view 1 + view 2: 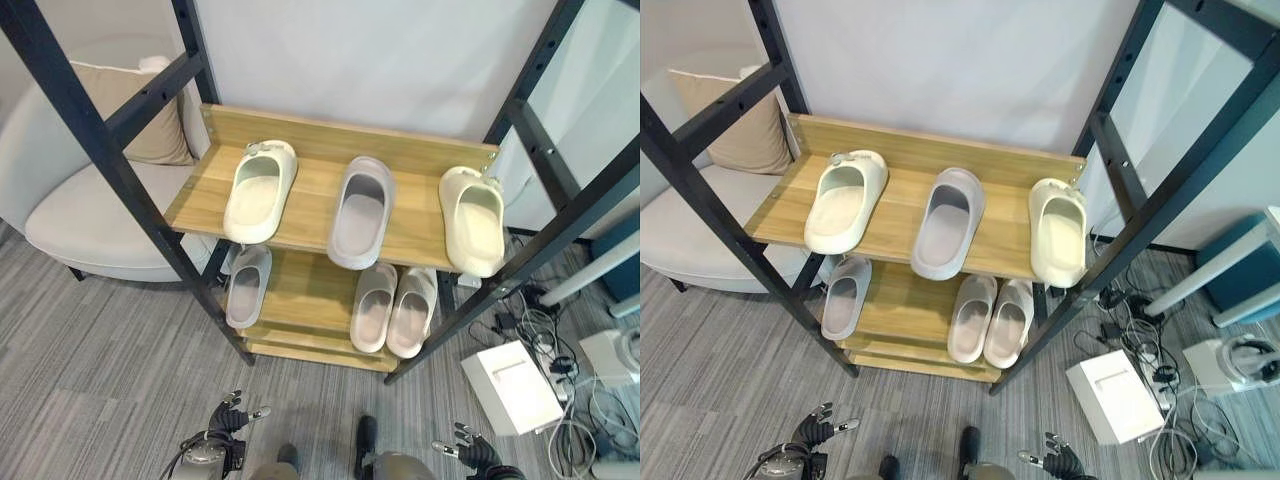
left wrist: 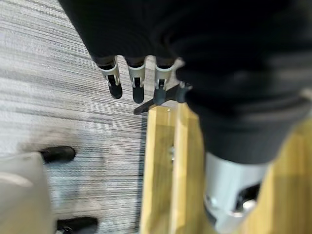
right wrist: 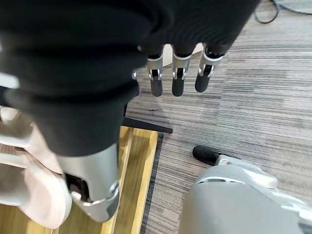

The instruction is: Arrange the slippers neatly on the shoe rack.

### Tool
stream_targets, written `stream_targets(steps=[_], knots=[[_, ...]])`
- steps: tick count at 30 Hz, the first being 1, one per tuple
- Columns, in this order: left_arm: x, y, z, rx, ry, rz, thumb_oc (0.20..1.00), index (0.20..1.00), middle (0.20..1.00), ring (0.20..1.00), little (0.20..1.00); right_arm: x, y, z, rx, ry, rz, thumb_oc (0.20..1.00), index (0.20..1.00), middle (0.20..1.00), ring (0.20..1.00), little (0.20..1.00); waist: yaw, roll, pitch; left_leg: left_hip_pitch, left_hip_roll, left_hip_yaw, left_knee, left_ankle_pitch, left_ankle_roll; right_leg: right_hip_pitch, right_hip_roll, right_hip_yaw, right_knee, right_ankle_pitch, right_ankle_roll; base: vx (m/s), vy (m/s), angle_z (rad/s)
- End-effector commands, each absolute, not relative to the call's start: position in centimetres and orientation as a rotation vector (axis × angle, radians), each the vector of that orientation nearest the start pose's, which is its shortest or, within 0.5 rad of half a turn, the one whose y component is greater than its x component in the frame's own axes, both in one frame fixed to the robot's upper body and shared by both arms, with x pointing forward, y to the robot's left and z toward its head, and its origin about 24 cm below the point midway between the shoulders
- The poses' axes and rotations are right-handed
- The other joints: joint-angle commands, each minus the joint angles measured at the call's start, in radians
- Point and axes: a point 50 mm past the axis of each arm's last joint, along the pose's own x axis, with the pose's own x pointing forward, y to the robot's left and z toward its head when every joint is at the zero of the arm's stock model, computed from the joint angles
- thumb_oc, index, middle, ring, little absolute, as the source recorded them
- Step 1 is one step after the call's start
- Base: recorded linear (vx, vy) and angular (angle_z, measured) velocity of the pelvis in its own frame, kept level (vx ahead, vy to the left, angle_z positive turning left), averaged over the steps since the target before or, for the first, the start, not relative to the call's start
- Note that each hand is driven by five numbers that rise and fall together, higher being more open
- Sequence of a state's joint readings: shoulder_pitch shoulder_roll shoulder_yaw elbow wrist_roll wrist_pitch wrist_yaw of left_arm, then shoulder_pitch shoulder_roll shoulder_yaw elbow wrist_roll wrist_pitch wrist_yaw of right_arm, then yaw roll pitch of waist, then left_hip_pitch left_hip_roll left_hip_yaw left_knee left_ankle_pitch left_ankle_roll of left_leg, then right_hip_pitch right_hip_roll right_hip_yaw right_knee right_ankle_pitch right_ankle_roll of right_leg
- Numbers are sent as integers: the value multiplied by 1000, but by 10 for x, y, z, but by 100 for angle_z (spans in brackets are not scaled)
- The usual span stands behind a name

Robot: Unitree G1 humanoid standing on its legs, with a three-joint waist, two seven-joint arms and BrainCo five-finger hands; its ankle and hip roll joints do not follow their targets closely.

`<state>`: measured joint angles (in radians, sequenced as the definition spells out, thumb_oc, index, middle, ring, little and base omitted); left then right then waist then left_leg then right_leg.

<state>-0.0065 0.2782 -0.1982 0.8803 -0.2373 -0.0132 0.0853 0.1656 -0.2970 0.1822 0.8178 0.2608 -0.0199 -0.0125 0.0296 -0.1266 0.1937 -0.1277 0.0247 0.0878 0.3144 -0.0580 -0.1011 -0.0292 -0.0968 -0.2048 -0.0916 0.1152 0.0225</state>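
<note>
The wooden shoe rack (image 1: 305, 130) with a black frame stands before me. Its upper shelf carries a cream slipper (image 1: 260, 190) on the left, a grey slipper (image 1: 362, 210) in the middle and another cream slipper (image 1: 474, 220) whose end overhangs the shelf's front right corner. On the lower shelf lie a grey slipper (image 1: 247, 286) on the left and a pale pink pair (image 1: 374, 306) (image 1: 412, 312) on the right. My left hand (image 1: 225, 420) and right hand (image 1: 470, 445) hang low over the carpet in front of the rack, fingers straight, both holding nothing.
A cream armchair (image 1: 90, 215) with a beige cushion (image 1: 130, 100) stands left of the rack. On the floor to the right lie a white box (image 1: 510, 385), a power strip and tangled cables (image 1: 550, 345). Grey carpet (image 1: 100, 370) stretches in front.
</note>
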Motion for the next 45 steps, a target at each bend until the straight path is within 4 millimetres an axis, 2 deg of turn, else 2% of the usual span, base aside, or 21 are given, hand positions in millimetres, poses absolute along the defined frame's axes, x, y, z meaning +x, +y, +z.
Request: stream_targets(steps=[1, 2, 4, 6, 10, 18, 21, 22, 23, 25, 27, 28, 31, 32, 33, 35, 36, 38, 41, 44, 45], knots=[[180, 218, -116, 121, 792, 131, 1000, 1000, 1000, 1000, 1000, 128, -258, -120, -143, 874, -161, 1000, 1000, 1000, 1000, 1000, -2, 36, -7, 42, 95, 51, -307, 150, -2, 71, -9, -22, 11, -45, 133, 169, 180, 38], [181, 217, -116, 124, 792, 132, 1000, 1000, 1000, 1000, 1000, 128, -261, -120, -159, 876, -165, 1000, 1000, 1000, 1000, 1000, 1, 43, -11, 21, 136, 46, -353, 204, -18, 76, -18, -23, 11, -58, 139, 115, 129, 7], [180, 218, -117, 123, 800, 136, 1000, 1000, 1000, 1000, 1000, 129, -264, -118, -173, 880, -165, 1000, 1000, 1000, 1000, 1000, -6, 50, -20, 39, 153, 40, -365, 205, -24, 79, -29, -21, 23, -77, 144, 205, 252, -6], [181, 218, -117, 119, 799, 134, 1000, 1000, 1000, 1000, 1000, 128, -262, -120, -158, 884, -169, 1000, 1000, 1000, 1000, 1000, -17, 53, -30, 66, 122, 49, -393, 188, -21, 82, -58, -4, 37, -70, 154, 236, 352, -21], [184, 227, -113, 148, 784, 144, 1000, 1000, 1000, 1000, 1000, 135, -248, -123, -144, 882, -138, 1000, 1000, 1000, 1000, 1000, 2, 20, -23, 83, 79, 85, -402, 153, 12, 47, -93, 39, 64, -39, 175, 52, 203, -15], [187, 231, -110, 183, 775, 129, 1000, 1000, 1000, 1000, 1000, 141, -239, -123, -149, 868, -102, 1000, 1000, 1000, 1000, 1000, 6, -6, -20, 93, 26, 109, -402, 106, 49, 12, -139, 60, 92, 43, 213, 3, 146, -10], [189, 232, -109, 192, 772, 120, 1000, 1000, 1000, 1000, 1000, 149, -232, -119, -225, 844, -25, 1000, 1000, 1000, 1000, 1000, 13, -10, -19, 98, 14, 110, -402, 96, 57, 7, -150, 64, 94, 60, 219, -5, 76, -14], [193, 231, -106, 208, 755, 101, 1000, 1000, 1000, 1000, 1000, 168, -219, -106, -382, 757, 127, 1000, 1000, 1000, 1000, 1000, 24, -15, -14, 98, 3, 110, -402, 92, 60, 0, -164, 57, 95, 89, 226, -32, 51, -15], [196, 233, -103, 221, 739, 101, 1000, 1000, 1000, 1000, 1000, 182, -206, -89, -446, 649, 222, 1000, 1000, 1000, 1000, 1000, 27, -15, -8, 100, 1, 116, -402, 91, 60, -4, -170, 49, 94, 104, 230, -46, 58, -19], [201, 243, -96, 241, 714, 127, 1000, 1000, 1000, 1000, 1000, 208, -186, -40, -523, 377, 356, 1000, 1000, 1000, 1000, 1000, 29, -15, 1, 101, 5, 139, -402, 89, 61, -16, -180, 8, 113, 118, 236, -73, 30, -19], [204, 248, -93, 240, 703, 154, 1000, 1000, 1000, 1000, 1000, 214, -174, 3, -530, 172, 445, 1000, 1000, 1000, 1000, 1000, 13, -12, 8, 104, 11, 161, -402, 88, 60, -21, -176, 0, 139, 110, 236, -72, 48, -52], [203, 252, -97, 235, 725, 185, 1000, 1000, 1000, 1000, 1000, 206, -170, 40, -491, 25, 497, 1000, 1000, 1000, 1000, 1000, -9, -13, -1, 111, 14, 173, -402, 85, 59, -28, -166, 13, 145, 103, 235, -28, 39, -49], [200, 256, -99, 253, 747, 203, 1000, 1000, 1000, 1000, 1000, 190, -172, 79, -465, -109, 569, 1000, 1000, 1000, 1000, 1000, -35, -16, -16, 123, 18, 180, -402, 85, 54, -18, -158, 28, 128, 93, 231, 12, -7, 2], [200, 255, -100, 253, 748, 201, 1000, 1000, 1000, 1000, 1000, 189, -173, 80, -465, -106, 569, 1000, 1000, 1000, 1000, 1000, -34, -14, -17, 123, 18, 180, -402, 84, 54, -17, -158, 28, 127, 93, 231, 41, -31, 1], [198, 256, -100, 259, 747, 198, 1000, 1000, 1000, 1000, 1000, 184, -175, 98, -432, -158, 610, 1000, 1000, 1000, 1000, 1000, -45, -16, -32, 132, 20, 186, -402, 85, 49, -7, -154, 29, 112, 86, 230, 44, -35, -3], [194, 258, -101, 271, 758, 187, 1000, 1000, 1000, 1000, 1000, 180, -180, 122, -427, -227, 634, 1000, 1000, 1000, 1000, 1000, -57, -17, -46, 142, 25, 192, -402, 84, 44, 6, -150, 27, 93, 77, 228, 39, -48, -4], [194, 257, -102, 271, 758, 184, 1000, 1000, 1000, 1000, 1000, 180, -181, 122, -428, -226, 633, 1000, 1000, 1000, 1000, 1000, -57, -15, -46, 143, 25, 191, -402, 83, 44, 7, -150, 27, 92, 77, 228, 32, -52, -14], [191, 254, -103, 262, 759, 158, 1000, 1000, 1000, 1000, 1000, 178, -192, 148, -455, -289, 620, 1000, 1000, 1000, 1000, 1000, -74, -10, -65, 152, 28, 194, -402, 84, 40, 20, -144, 23, 79, 66, 227, 32, -49, -18], [186, 248, -106, 241, 759, 143, 1000, 1000, 1000, 1000, 1000, 178, -201, 177, -422, -439, 509, 1000, 1000, 1000, 1000, 1000, -102, 3, -85, 161, 30, 192, -402, 81, 40, 27, -140, 24, 76, 63, 227, 17, -54, -7], [182, 241, -109, 215, 757, 138, 1000, 1000, 1000, 1000, 1000, 180, -208, 188, -404, -549, 360, 1000, 1000, 1000, 1000, 1000, -113, 17, -96, 167, 31, 192, -402, 77, 43, 30, -138, 28, 75, 58, 225, 4, -21, -4], [184, 236, -108, 209, 745, 128, 1000, 1000, 1000, 1000, 1000, 183, -211, 195, -454, -615, 277, 1000, 1000, 1000, 1000, 1000, -114, 24, -100, 168, 31, 190, -402, 76, 44, 30, -137, 30, 75, 55, 225, 0, 0, 0]])
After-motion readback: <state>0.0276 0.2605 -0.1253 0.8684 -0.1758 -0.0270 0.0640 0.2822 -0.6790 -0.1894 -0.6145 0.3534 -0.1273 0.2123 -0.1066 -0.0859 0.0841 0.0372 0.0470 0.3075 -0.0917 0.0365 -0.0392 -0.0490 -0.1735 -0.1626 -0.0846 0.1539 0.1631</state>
